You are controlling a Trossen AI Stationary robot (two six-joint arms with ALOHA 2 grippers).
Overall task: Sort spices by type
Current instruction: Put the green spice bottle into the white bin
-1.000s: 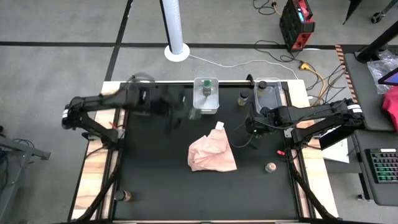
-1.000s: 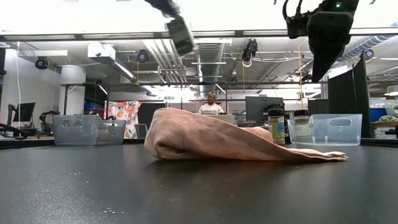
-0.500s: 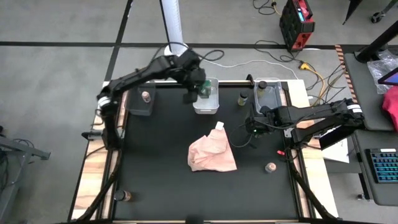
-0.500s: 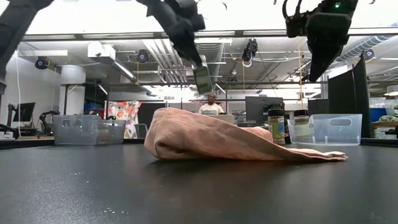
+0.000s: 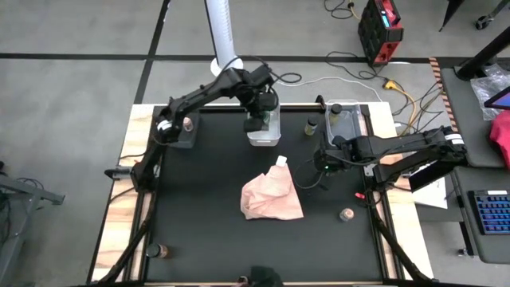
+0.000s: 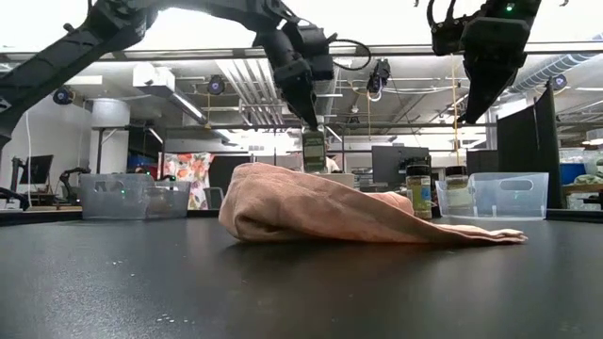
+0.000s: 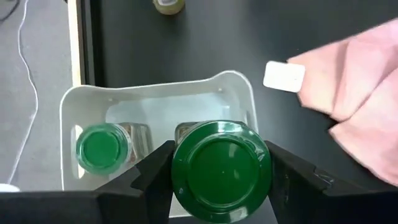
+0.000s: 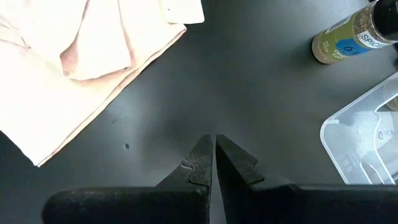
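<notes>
My left gripper (image 5: 258,112) hovers over the middle clear bin (image 5: 273,137) at the table's far edge, shut on a green-lidded spice jar (image 7: 221,168). A second green-lidded jar (image 7: 99,148) stands inside that bin. My right gripper (image 8: 211,155) is shut and empty, above bare table right of the pink cloth (image 5: 271,197). A dark-lidded jar (image 5: 311,126) stands between the middle and right bins. One tan-pink-lidded jar (image 5: 187,123) sits in the left bin, and another (image 5: 347,215) stands on the table near the right edge. My left gripper pinches the green-lidded jar at its top, one finger (image 7: 155,177) on each side of the lid (image 7: 186,146). The fingers come from above, pointing down. The jar (image 6: 314,151) hangs upright below them, over the middle bin, beside the other green-lidded jar.
The right clear bin (image 5: 351,121) holds a dark-lidded jar (image 5: 335,109). Another jar (image 5: 162,251) stands near the table's near left corner. A white tag (image 5: 281,160) sticks out at the cloth's far end. Bare black tabletop lies left of the cloth.
My left arm has swung from the table's left side to the far middle, carrying the green-lidded jar, and has come down over the middle bin. The jar now hangs lower than before.
</notes>
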